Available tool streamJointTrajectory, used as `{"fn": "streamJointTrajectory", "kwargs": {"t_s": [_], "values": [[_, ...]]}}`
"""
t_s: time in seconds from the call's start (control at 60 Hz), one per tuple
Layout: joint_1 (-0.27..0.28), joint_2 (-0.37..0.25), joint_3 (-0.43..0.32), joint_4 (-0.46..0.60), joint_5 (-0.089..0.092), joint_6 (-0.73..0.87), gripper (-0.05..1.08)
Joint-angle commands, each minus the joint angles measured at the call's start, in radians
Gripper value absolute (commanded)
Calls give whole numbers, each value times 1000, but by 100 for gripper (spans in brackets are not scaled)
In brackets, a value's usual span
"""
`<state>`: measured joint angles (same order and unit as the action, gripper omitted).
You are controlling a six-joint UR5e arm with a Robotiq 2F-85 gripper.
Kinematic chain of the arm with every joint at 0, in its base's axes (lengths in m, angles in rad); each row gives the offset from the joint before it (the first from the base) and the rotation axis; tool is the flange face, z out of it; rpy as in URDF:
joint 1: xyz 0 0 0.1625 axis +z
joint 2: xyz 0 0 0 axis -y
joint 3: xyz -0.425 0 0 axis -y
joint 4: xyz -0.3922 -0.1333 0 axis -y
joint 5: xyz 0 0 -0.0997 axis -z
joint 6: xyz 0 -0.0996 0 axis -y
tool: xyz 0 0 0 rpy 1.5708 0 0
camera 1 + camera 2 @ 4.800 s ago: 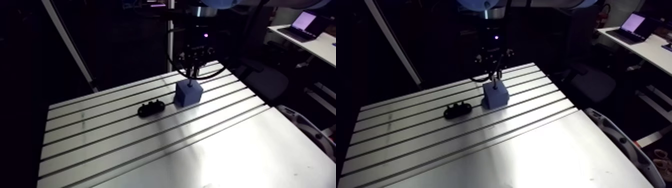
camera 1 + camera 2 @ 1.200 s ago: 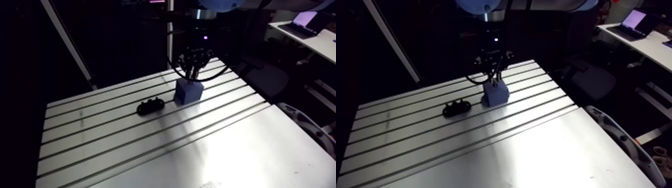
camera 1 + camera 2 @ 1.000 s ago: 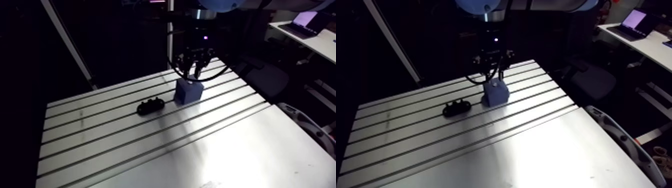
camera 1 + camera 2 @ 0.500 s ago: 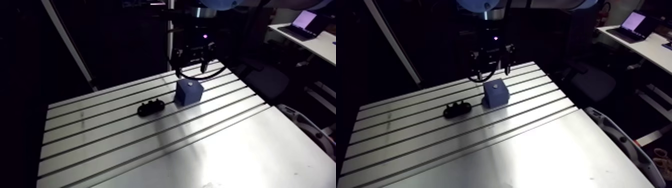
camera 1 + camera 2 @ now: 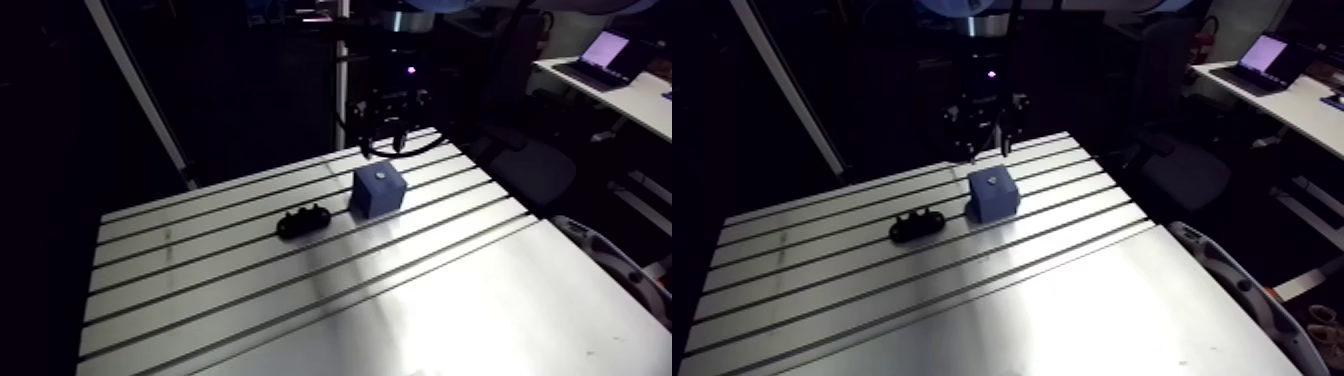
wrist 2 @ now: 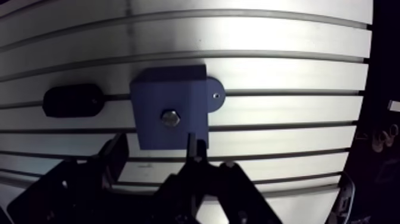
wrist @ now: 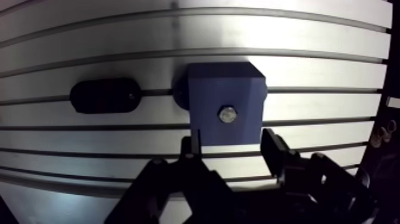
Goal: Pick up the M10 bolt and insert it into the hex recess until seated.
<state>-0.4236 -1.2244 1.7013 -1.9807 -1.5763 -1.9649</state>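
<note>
Black end effector [image 7: 232, 143] is hovering released and empty over the blue block [image 7: 208, 89], where the M10 bolt [image 7: 227, 114] is sitting at the hex recess, its head still standing proud. Being stiff, slick steel, it is likely demanding a grip across its head.

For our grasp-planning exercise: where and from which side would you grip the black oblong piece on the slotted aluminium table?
Probably across the narrow middle of the black oblong piece, from straight above. It lies flat along the slots of the slotted aluminium table, both long sides free; the blue block stands apart beyond one rounded end.
</note>
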Motion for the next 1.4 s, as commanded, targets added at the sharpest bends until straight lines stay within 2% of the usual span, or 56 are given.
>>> {"fn": "streamJointTrajectory", "kwargs": {"t_s": [0.017,0.65,1.4], "values": [[0,6,2,6,-12,-1,108],[3,27,19,-5,-11,-10,108],[2,47,30,-78,-11,-41,107]]}}
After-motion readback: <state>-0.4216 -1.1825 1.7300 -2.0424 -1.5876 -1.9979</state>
